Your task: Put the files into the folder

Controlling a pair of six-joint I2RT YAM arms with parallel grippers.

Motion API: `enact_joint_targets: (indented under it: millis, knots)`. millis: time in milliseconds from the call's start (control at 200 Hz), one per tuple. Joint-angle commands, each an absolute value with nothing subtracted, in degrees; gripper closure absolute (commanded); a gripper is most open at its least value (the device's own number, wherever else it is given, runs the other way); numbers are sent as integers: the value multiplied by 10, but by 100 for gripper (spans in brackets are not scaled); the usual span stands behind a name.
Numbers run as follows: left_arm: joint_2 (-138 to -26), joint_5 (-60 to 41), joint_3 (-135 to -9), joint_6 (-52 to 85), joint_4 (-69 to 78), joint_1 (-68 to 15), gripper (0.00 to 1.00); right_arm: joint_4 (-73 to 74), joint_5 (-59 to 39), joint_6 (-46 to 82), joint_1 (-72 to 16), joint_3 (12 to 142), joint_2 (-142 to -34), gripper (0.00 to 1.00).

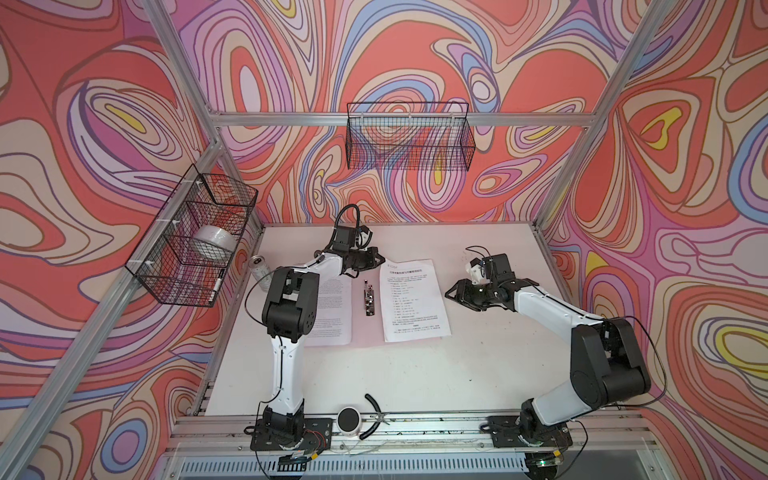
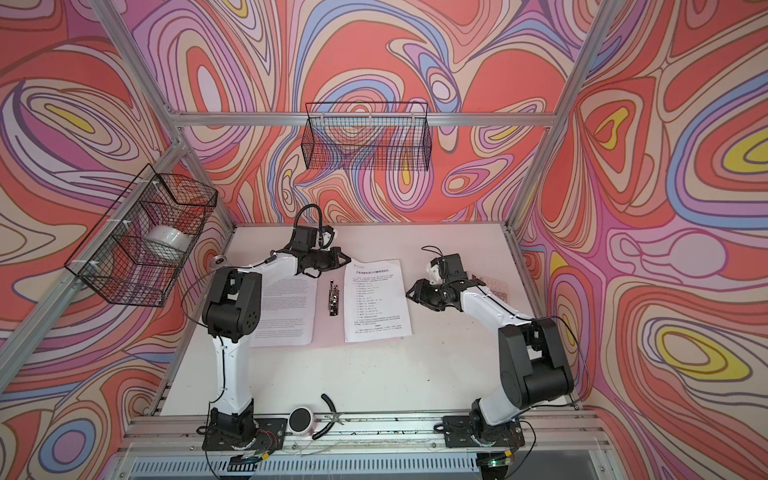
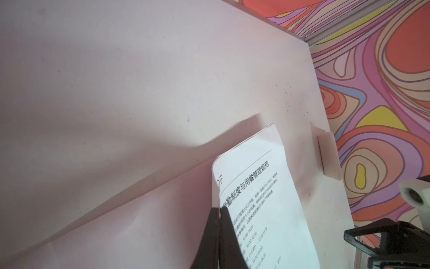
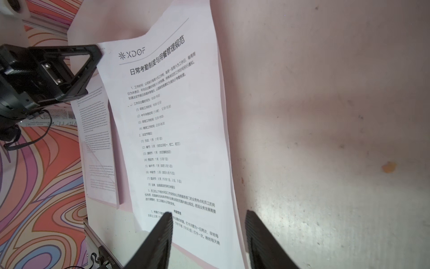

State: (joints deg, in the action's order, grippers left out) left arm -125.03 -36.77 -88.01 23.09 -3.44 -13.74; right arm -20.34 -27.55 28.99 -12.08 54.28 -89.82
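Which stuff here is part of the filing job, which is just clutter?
Job: open pale pink paper folder; white printed sheet with heading, pinched by left gripper; white dense-text sheet; right gripper, open.
Clutter: silver metal can; black-handled pliers; small pinkish keypad card; black wire baskets.

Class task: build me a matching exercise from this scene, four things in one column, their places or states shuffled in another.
1 left pincer
2 right pincer
3 dense-text sheet
4 silver can

a open
b upright at the left edge of the table
c shut on the headed sheet
d lying on the left leaf of the folder

Pairs: 1-c, 2-a, 3-d, 4-b
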Motion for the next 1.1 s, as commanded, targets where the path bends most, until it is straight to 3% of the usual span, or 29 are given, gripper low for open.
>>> enact_joint_targets:
  millis: [0, 491, 1092]
  knots:
    - [-1263, -349, -891, 201, -65, -128, 100, -189, -276, 281, -127, 539, -917, 47]
    - [-1289, -310, -908, 182, -99, -113, 100, -165, -253, 290, -186, 565, -994, 47]
    - [-1288, -298, -905, 170, -115, -107, 100, -159, -260, 301, -209, 580, -1012, 49]
